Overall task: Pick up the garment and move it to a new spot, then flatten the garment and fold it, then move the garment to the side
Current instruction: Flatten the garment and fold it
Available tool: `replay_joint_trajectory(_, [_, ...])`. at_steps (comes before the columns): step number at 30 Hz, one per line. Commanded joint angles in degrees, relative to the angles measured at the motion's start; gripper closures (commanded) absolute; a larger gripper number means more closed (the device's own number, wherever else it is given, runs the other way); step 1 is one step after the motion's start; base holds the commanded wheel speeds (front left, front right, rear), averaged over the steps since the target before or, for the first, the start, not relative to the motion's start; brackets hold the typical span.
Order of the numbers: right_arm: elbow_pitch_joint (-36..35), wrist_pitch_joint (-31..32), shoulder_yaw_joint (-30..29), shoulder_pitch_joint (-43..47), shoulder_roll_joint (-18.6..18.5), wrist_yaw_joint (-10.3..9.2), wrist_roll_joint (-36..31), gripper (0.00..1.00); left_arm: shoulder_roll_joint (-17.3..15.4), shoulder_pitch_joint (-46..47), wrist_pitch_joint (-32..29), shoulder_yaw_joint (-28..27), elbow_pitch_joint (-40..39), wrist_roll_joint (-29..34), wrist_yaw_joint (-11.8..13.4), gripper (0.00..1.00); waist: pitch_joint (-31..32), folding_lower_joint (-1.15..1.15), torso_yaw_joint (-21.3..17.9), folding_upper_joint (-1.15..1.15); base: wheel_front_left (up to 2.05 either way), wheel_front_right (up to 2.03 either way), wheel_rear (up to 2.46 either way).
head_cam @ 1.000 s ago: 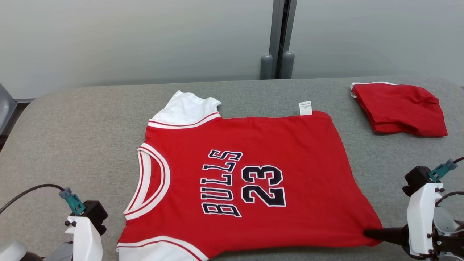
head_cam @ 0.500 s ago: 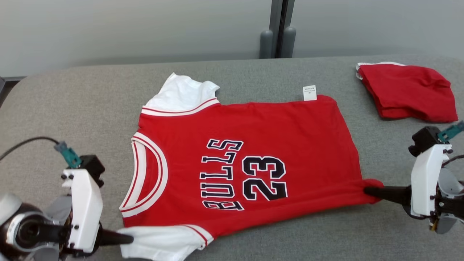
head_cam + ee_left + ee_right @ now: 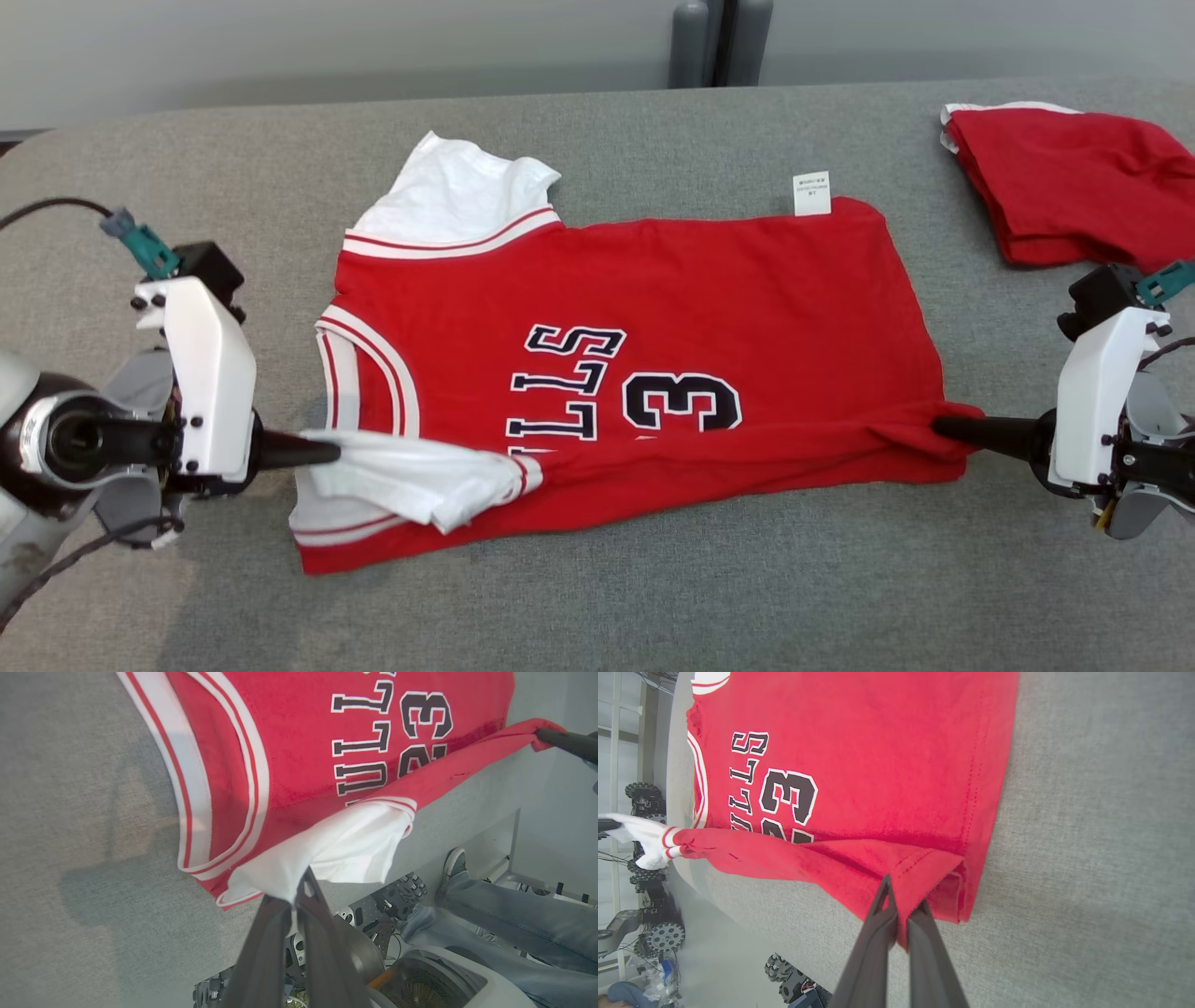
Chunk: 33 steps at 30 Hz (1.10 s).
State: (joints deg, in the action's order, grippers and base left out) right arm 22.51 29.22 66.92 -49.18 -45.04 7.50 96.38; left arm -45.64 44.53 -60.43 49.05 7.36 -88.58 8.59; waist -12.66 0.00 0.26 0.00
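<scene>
The left gripper [image 3: 327, 453] and right gripper [image 3: 943, 427] clamp the red-and-white fabric jersey [image 3: 700, 299]; a folded red cloth [image 3: 1074, 177] lies beyond its hem, apart.

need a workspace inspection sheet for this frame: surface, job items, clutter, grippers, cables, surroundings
Surface: grey padded table, fabric-covered.
Job's things: red jersey print-up, near edge lifted and doubled over the lettering.
Clutter: folded red garment far right, apart from the jersey.
Grippers: left gripper shut on the white sleeve; right gripper shut on the hem corner.
Cables: black cable at the left wrist; teal connector at the right.
Surroundings: grey post behind; person's legs and wheeled bases beside the table.
</scene>
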Motion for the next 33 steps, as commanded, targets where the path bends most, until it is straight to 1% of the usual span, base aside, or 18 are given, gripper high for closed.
replay_joint_trajectory(1, [0.41,-0.25,-0.53,-0.75,0.12,0.01,0.49,1.00,0.65,1.61,0.50,-0.37,1.15,0.72,-0.50,1.00,-0.76,0.00,-0.06,0.00,0.00,0.00,0.00])
replay_joint_trajectory(2, [0.41,-0.25,-0.53,-0.75,0.12,0.01,0.49,1.00,0.65,1.61,0.50,-0.37,1.15,0.72,-0.50,1.00,-0.76,0.00,-0.06,0.00,0.00,0.00,0.00])
replay_joint_trajectory(6, [1.40,0.24,-0.60,-0.98,0.43,0.00,0.48,1.00,2.42,3.93,1.30,-0.60,3.92,1.92,-1.61,1.00,-1.96,0.00,-0.18,0.00,0.00,0.00,0.00])
replay_joint_trajectory(13, [1.36,0.72,-0.58,-1.66,0.66,0.00,0.17,1.00,4.46,6.30,2.72,-0.66,8.60,3.41,-3.64,1.00,-2.97,0.00,-0.96,0.00,0.00,0.00,0.00])
replay_joint_trajectory(20, [2.11,-1.52,-1.22,-2.98,2.37,0.00,-1.38,1.00,5.14,8.14,3.92,-0.45,11.87,5.57,-4.73,1.00,-4.13,0.00,-1.69,0.00,0.00,0.00,0.00])
replay_joint_trajectory(28, [3.43,-2.22,-1.65,-4.17,4.26,0.01,-2.03,1.00,6.53,9.87,5.20,-0.05,15.23,7.20,-6.34,1.00,-5.13,0.00,-2.02,0.00,0.00,0.00,0.00])
replay_joint_trajectory(29, [3.45,-2.27,-1.72,-4.18,4.46,0.01,-2.10,1.00,6.76,10.12,5.71,-0.10,15.58,7.46,-6.66,0.80,-5.18,0.00,-2.04,0.00,0.00,0.00,0.00])
replay_joint_trajectory(30, [3.46,-2.37,-1.78,-4.09,4.57,0.01,-2.14,0.79,7.03,10.24,6.07,-0.08,16.07,7.69,-6.92,0.57,-5.18,0.00,-2.05,0.00,0.00,0.00,0.00])
replay_joint_trajectory(31, [3.55,-2.52,-1.82,-4.02,4.58,0.00,-2.14,0.69,7.27,10.25,6.32,-0.01,16.54,7.96,-7.19,0.37,-5.16,0.00,-2.07,0.00,0.00,0.00,0.00])
replay_joint_trajectory(32, [3.66,-2.62,-1.91,-3.92,4.67,0.00,-2.07,0.60,7.48,10.22,6.42,0.10,16.94,8.06,-7.44,0.00,-5.10,0.00,-2.07,0.00,0.00,0.00,0.00])
replay_joint_trajectory(33, [3.72,-2.89,-2.10,-3.79,4.82,0.00,-2.02,0.09,7.65,10.20,6.62,0.14,17.34,8.03,-7.63,0.00,-5.00,0.00,-2.06,0.00,0.00,0.00,0.00])
